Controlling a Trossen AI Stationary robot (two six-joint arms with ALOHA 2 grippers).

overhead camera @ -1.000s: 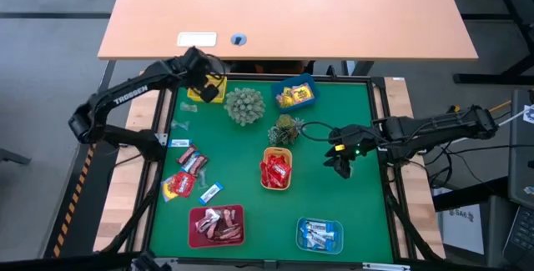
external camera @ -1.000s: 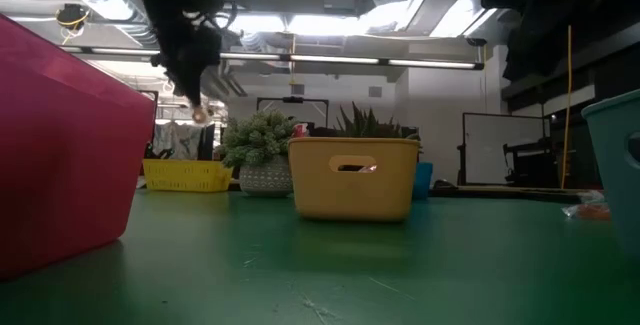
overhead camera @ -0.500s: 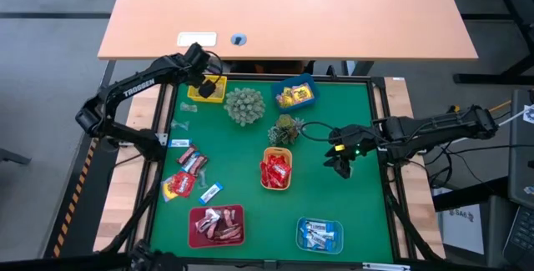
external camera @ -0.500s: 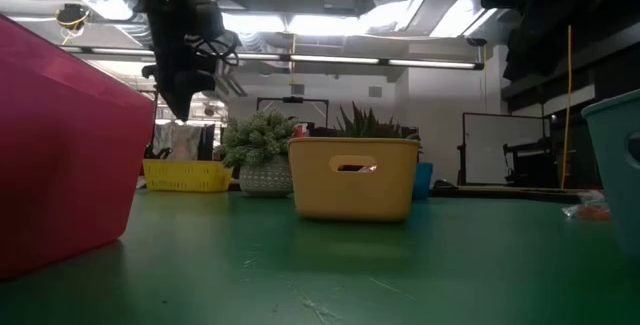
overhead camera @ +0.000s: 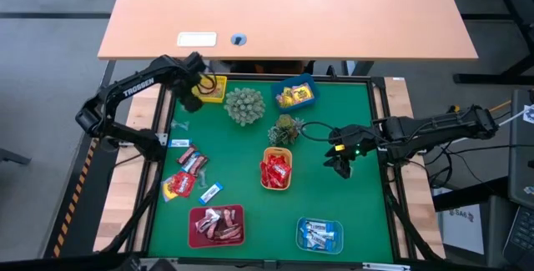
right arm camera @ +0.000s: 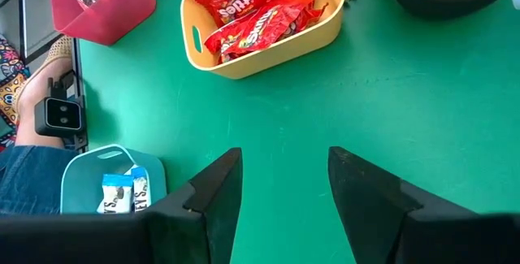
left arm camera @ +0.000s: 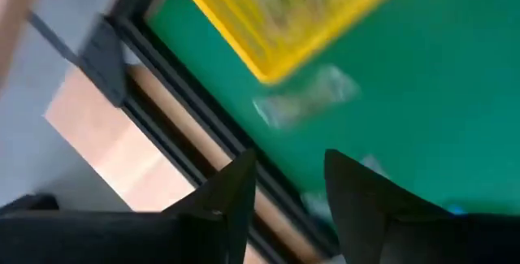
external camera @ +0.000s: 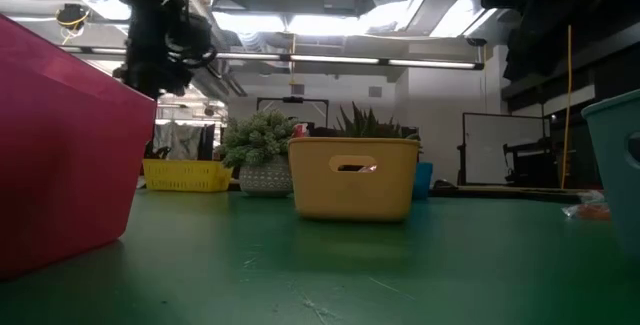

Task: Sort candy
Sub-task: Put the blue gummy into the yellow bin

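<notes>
Left gripper (overhead camera: pixel 188 92) above yellow tray (overhead camera: pixel 209 88) at its outer side, fingers (left arm camera: pixel 231 199) apart, holding nothing. Right gripper (overhead camera: pixel 341 164) beside orange tray (overhead camera: pixel 277 186), jaws apart, empty. Loose candy (overhead camera: pixel 188 175) on mat well below yellow tray; red packs in orange tray.

Green-topped bench (overhead camera: pixel 359 213) seen from above. Far edge: yellow tray (overhead camera: pixel 209 88), spiky plant ball (overhead camera: pixel 244 105), blue tray (overhead camera: pixel 294 92). Centre: second plant (overhead camera: pixel 286 129), orange-yellow tray (overhead camera: pixel 277 170) of red packets. Near edge: red tray (overhead camera: pixel 217 225), teal tray (overhead camera: pixel 320 234). Loose candy (overhead camera: pixel 188 173) lies left, with what may be pale wrappers (overhead camera: pixel 182 107) beyond.
</notes>
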